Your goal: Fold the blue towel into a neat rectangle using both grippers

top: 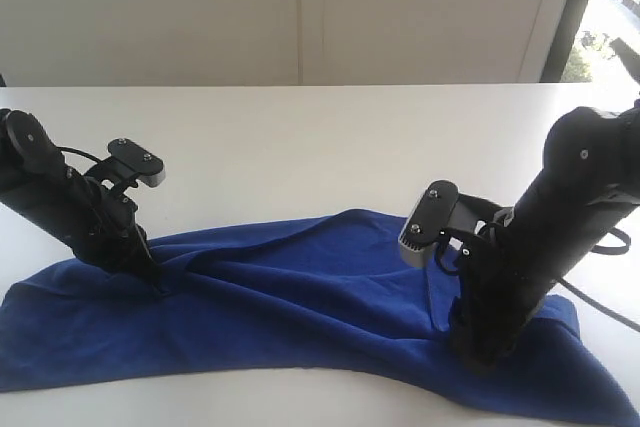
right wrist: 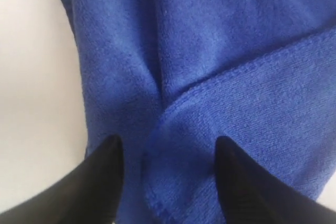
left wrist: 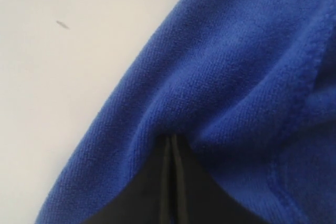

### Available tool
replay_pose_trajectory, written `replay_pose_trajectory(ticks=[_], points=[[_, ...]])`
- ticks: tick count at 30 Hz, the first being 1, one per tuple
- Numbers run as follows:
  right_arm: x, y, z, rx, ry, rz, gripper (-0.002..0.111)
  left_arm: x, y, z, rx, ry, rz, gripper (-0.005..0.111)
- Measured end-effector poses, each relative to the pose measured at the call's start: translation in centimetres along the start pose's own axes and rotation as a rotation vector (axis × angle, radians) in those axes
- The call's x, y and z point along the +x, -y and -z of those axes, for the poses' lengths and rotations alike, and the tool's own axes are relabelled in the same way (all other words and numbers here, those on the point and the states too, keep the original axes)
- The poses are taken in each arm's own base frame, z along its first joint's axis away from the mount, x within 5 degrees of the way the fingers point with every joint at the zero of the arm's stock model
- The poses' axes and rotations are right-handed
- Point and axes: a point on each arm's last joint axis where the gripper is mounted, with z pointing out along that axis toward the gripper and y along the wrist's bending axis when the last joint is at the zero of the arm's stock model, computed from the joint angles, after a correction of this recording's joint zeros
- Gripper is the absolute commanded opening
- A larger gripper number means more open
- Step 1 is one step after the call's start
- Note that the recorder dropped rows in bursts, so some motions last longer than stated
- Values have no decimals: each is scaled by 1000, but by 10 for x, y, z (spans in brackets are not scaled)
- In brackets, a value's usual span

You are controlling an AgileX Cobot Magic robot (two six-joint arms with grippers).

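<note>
The blue towel (top: 300,292) lies crumpled in a long strip across the front of the white table (top: 320,147). My left gripper (top: 155,277) presses down on the towel's left part, and creases run out from its tips. In the left wrist view its jaws (left wrist: 172,141) are shut, with blue towel (left wrist: 236,77) bunched at the tips. My right gripper (top: 478,352) is just above the towel's right part. In the right wrist view it (right wrist: 168,148) is open, its two black fingers (right wrist: 107,171) straddling a hemmed fold of towel (right wrist: 220,40).
A pale wall (top: 300,7) rises behind the table's far edge. A window with a dark frame (top: 570,7) is at the back right. The towel's front edge lies close to the table's near edge, and bare white tabletop stretches behind the towel.
</note>
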Motion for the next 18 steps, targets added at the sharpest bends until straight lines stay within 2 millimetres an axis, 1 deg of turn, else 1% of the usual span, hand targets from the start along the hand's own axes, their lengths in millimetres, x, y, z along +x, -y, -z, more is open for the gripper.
replay_pose_trajectory(ticks=[1,2,3,4,6,8,10,11,14,16,17,18], points=[[1,1,-4,-4,-12,1,35,0,0,0,0,0,0,0],[1,2,-8,-2,-23,2,32,0,0,0,0,0,0,0],[1,3,-8,5,-17,2,23,0,0,0,0,0,0,0],[0,4,-8,18,-9,2,17,0,0,0,0,0,0,0],[0,6,-8,39,-11,19,8,0,0,0,0,0,0,0],[2,8,-4,75,-26,28,1,0,0,0,0,0,0,0],[2,16,4,166,-46,8,0,0,0,0,0,0,0,0],[-1,26,13,268,-46,-5,0,0,0,0,0,0,0,0],[-7,47,27,478,-35,38,0,0,0,0,0,0,0,0],[-8,60,23,544,-25,64,0,0,0,0,-1,-1,-2,0],[-7,65,19,554,-33,67,0,0,0,0,-1,-1,-2,0],[-5,74,11,569,-52,67,0,0,0,0,-1,-1,-2,0]])
